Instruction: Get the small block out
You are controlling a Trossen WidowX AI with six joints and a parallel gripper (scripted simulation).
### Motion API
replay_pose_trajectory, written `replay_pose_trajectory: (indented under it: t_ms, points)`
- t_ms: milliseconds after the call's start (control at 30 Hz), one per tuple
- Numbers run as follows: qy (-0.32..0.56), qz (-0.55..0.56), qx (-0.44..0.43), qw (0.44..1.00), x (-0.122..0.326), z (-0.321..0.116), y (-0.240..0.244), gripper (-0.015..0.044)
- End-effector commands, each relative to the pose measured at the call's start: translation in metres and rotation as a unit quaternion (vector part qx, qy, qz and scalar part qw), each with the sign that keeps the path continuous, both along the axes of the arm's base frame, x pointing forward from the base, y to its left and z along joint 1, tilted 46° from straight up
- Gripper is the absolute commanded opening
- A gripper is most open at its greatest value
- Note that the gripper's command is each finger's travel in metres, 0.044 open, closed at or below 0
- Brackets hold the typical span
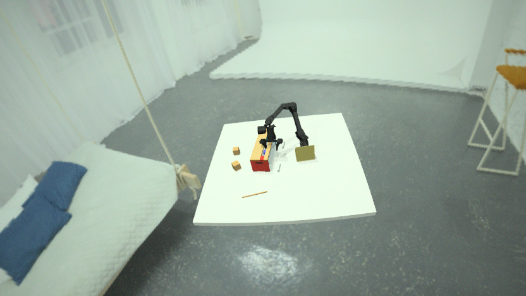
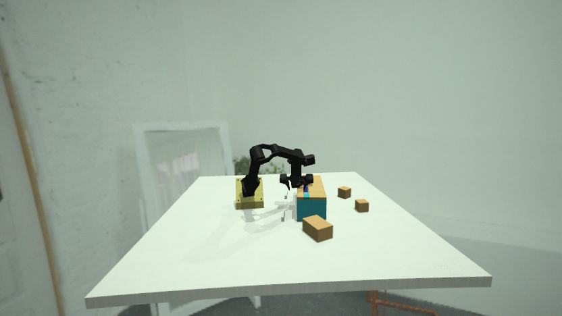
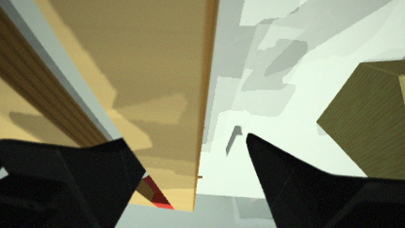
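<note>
One gripper (image 3: 195, 161) (spread, empty) over box (image 3: 146, 73)

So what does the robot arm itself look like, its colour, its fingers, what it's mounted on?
The arm is plain matte black throughout, made of slim segments with chunkier rounded joints. No cables, labels or markings can be made out. It stands on a thick olive-yellow base block with small dark holes at its corners. The gripper has two black fingers that are broad at the root and taper to blunt points.
</note>
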State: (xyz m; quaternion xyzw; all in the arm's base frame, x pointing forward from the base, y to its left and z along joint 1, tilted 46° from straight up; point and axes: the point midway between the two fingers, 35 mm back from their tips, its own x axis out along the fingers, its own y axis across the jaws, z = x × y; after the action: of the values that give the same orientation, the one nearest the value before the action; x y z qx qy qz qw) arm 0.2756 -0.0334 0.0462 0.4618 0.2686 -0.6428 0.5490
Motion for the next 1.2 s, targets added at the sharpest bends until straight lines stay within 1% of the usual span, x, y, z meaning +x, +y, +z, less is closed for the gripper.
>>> replay_pose_trajectory:
  t_ms: [0, 1167]
  points:
    - [0.001, -0.002, 0.002, 1.000, 0.002, -0.007, 0.006, 0.0400]
    - [0.000, -0.002, 0.003, 1.000, 0.021, -0.053, 0.048, 0.0400]
